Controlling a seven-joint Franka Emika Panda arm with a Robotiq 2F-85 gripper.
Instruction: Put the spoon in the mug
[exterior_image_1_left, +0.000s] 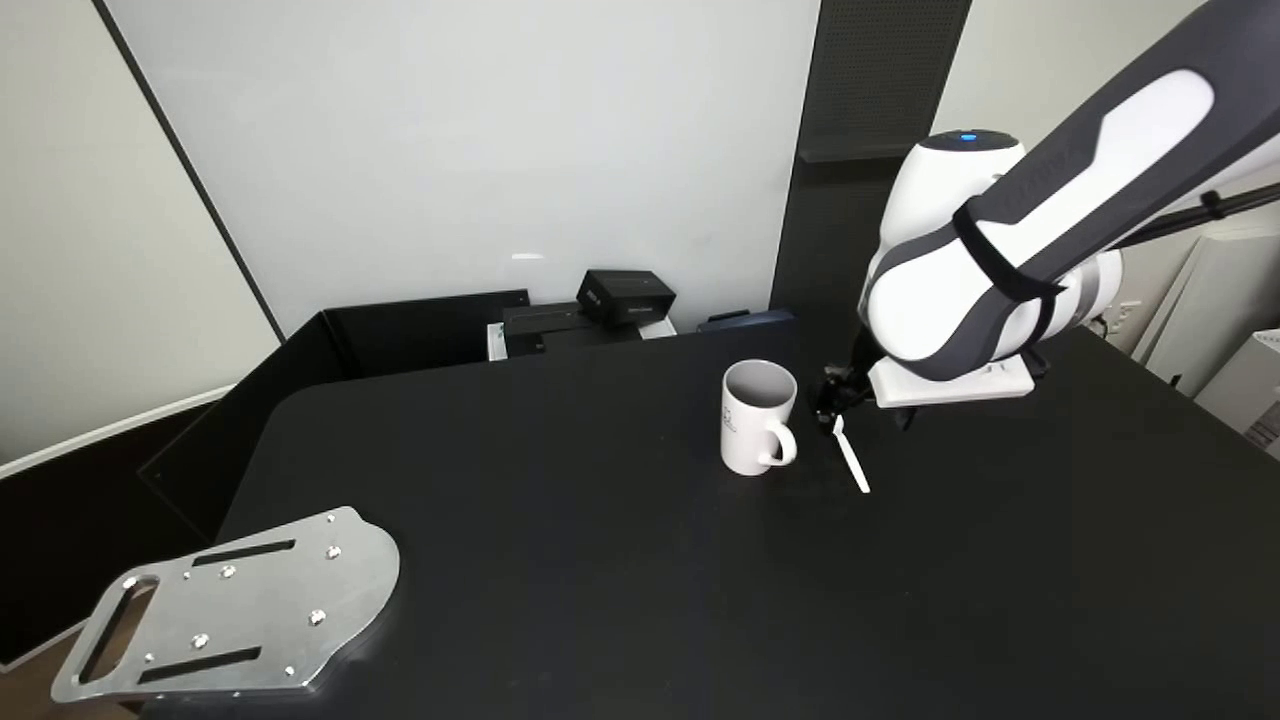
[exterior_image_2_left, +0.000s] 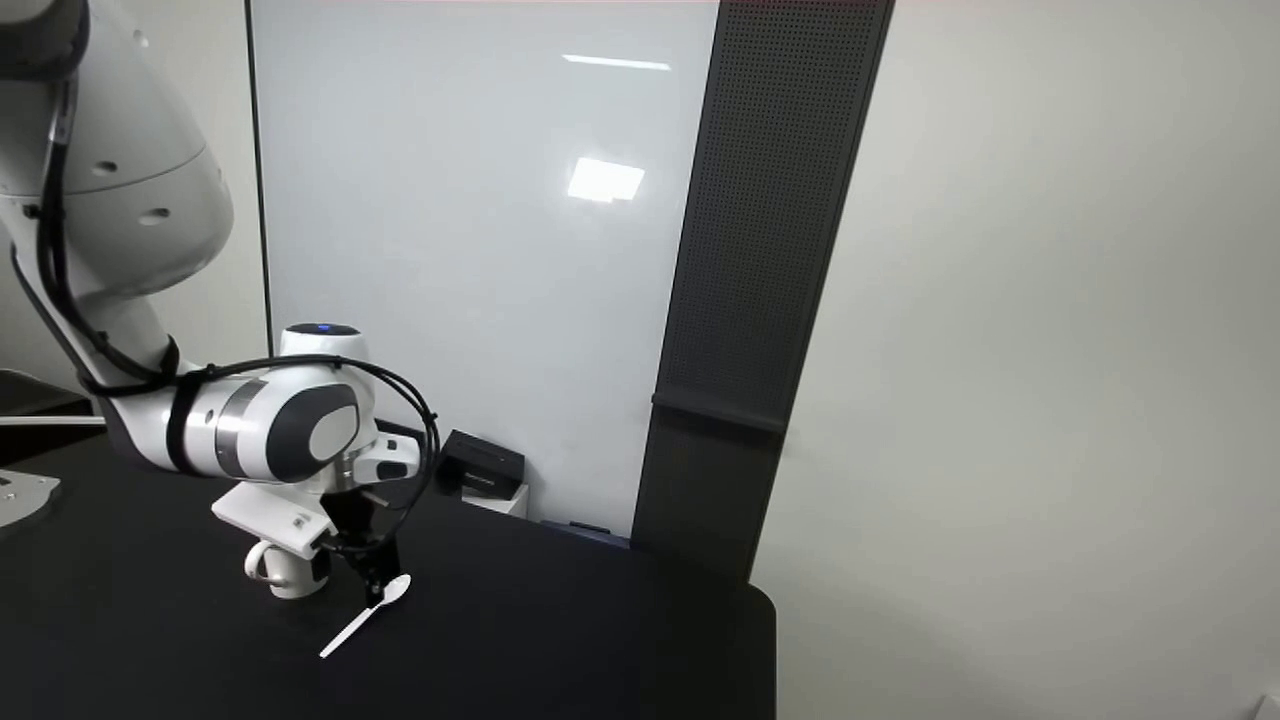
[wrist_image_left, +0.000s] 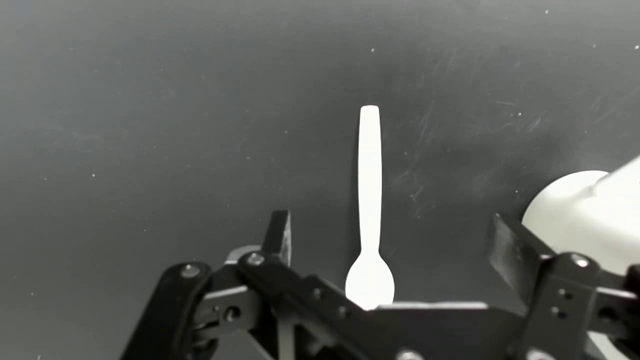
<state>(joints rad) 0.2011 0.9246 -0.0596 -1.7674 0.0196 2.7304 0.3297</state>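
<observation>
The white spoon (exterior_image_1_left: 852, 458) lies flat on the black table, also seen in an exterior view (exterior_image_2_left: 350, 630). In the wrist view the spoon (wrist_image_left: 370, 185) points straight up the picture, its bowl nearest the gripper and the bowl's end hidden by it. The white mug (exterior_image_1_left: 748, 430) stands upright beside the spoon, handle on its side; in an exterior view the mug (exterior_image_2_left: 296, 574) is partly behind the arm. In the wrist view the mug (wrist_image_left: 565, 215) is cut off at the right edge. My gripper (wrist_image_left: 392, 232) is open and empty, with its fingers apart on either side of the spoon.
The black table (exterior_image_1_left: 560, 590) carries a grey metal plate (exterior_image_1_left: 270, 600) with slots at its near left corner. Black boxes (exterior_image_1_left: 626, 296) stand beyond the far edge by the white wall panel. The right finger is close to the mug in the wrist view.
</observation>
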